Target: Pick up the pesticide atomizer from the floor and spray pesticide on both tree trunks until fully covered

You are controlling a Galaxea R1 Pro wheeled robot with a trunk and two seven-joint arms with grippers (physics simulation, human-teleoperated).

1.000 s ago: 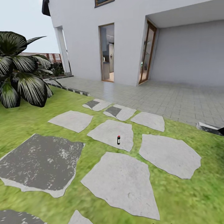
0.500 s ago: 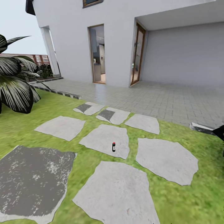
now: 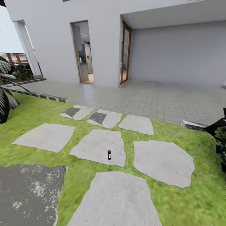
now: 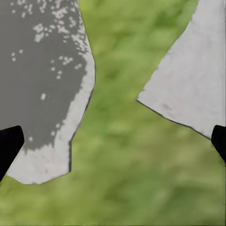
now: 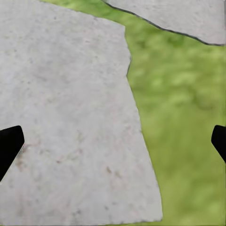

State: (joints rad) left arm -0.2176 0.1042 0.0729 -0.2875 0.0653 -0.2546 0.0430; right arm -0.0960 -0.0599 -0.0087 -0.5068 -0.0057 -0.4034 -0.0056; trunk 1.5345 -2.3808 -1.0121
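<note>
Nearest to me, in the left wrist view, my left pincer point(image 4: 113, 141) hangs with its two dark fingertips point(image 4: 9, 143) wide apart at the frame's edges, nothing between them, above grass point(image 4: 127, 155) that runs between a dark, white-speckled slab point(image 4: 42, 70) and a pale slab point(image 4: 193, 80). In the right wrist view my right pincer point(image 5: 113, 141) is likewise spread, with its dark fingertips point(image 5: 9, 143) at the two edges, over a pale grey stepping stone point(image 5: 66, 117) with lawn beside it.

In the head view, a big pale stone point(image 3: 114, 201) lies at the bottom centre and the dark speckled slab point(image 3: 28, 194) at the lower left. Just beyond, a little left of centre, the pesticide atomizer point(image 3: 109, 154) stands upright near the close edge of a pale stone point(image 3: 97, 146): a small dark bottle with a red top, well apart from both pincers. More stones spread around it across the lawn point(image 3: 194, 194).

Farther back, grey paving point(image 3: 163, 100) reaches a white house point(image 3: 100, 40) with an open doorway point(image 3: 83, 51) in the upper middle of the frame and a recessed porch to its right. At the left edge are dark striped leaves point(image 3: 4, 94), and behind them, at the upper left, a stretch of slatted brown fence point(image 3: 14, 58). A dark shape with some foliage point(image 3: 221, 138) sits at the right edge; I cannot tell what it is.
</note>
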